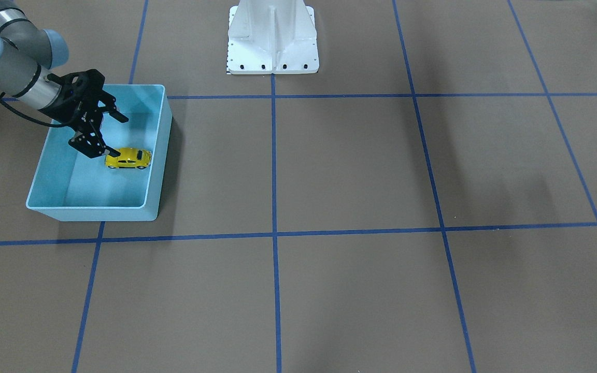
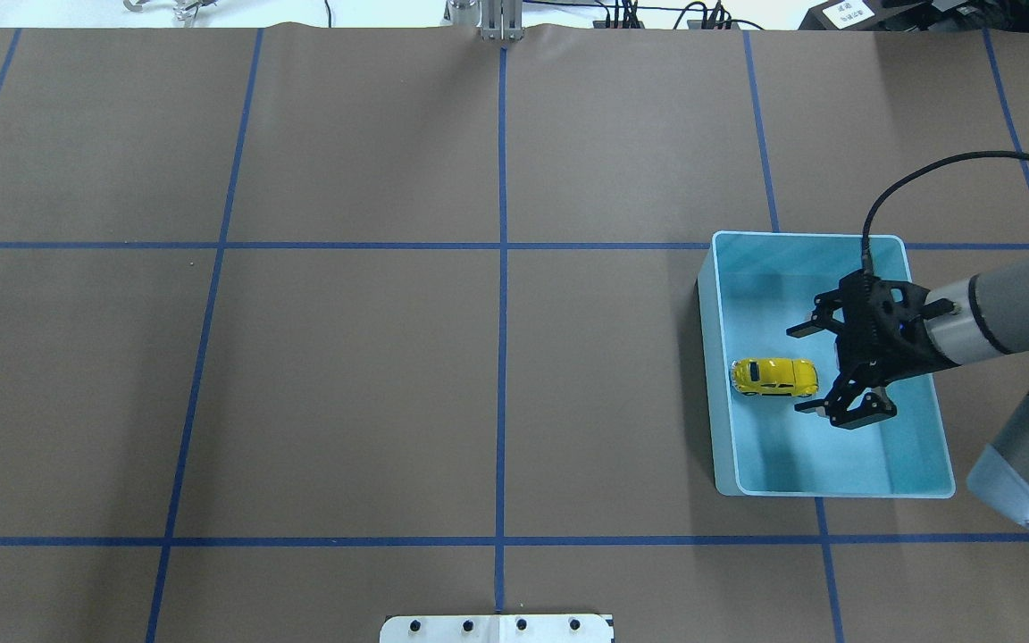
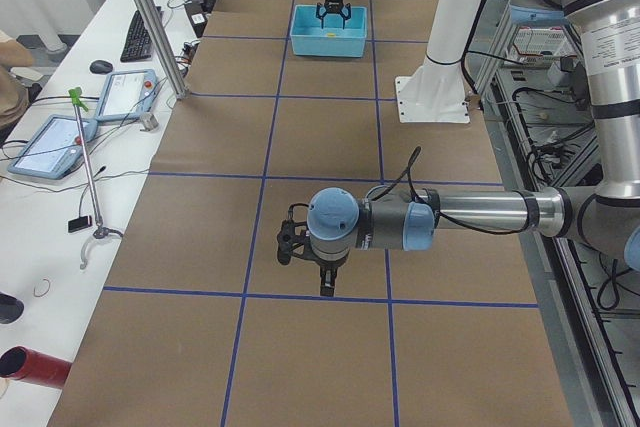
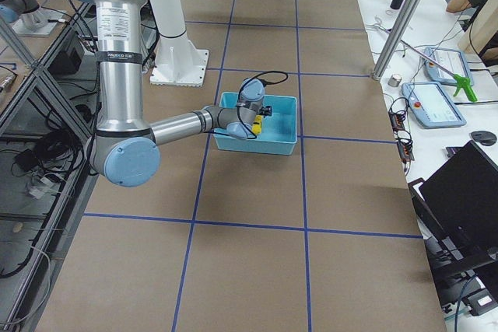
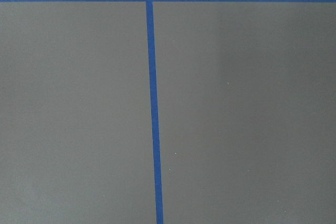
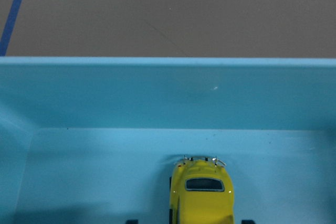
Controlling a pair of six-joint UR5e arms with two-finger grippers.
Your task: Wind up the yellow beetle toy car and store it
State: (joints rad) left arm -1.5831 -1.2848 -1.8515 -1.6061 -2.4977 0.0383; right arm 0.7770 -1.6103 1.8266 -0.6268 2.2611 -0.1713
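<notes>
Glossy rounded yellow beetle toy car (image 2: 773,376) inside smooth rectangular bin (image 2: 836,464).

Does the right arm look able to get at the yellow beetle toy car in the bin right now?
Probably yes. The right gripper hangs open over the light blue bin, right by the yellow beetle toy car, and nothing covers the car.

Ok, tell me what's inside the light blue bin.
Only the yellow beetle toy car shows, on the light blue bin's floor, between the right gripper's open fingers. The floor beneath the gripper is covered in the overhead view.
</notes>
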